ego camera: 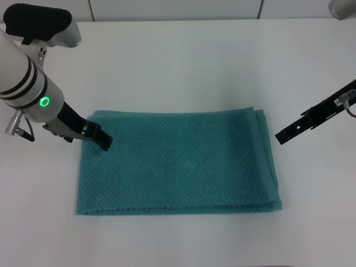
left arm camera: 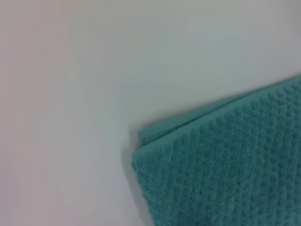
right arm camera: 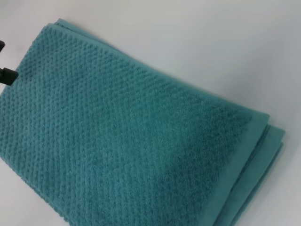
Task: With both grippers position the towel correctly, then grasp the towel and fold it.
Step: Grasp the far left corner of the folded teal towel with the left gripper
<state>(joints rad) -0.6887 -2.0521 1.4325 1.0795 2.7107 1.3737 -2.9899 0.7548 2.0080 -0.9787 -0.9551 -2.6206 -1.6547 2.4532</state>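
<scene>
A white table [ego camera: 183, 67] filled the head view, plain and matte. Along its 12 o'clock edge ran a pale wall [ego camera: 167, 8] with two thin vertical seams, one toward 11 o'clock and one toward 1 o'clock. A grey rounded object [ego camera: 344, 8] sat cut off at the 1 o'clock corner; what it was could not be told.

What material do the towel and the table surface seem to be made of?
The towel: soft woven cloth, probably cotton or microfibre, matte, with a raised waffle weave and layered edges. The table: a smooth white hard surface, perhaps laminate, with a faint sheen; exact material unclear.
</scene>
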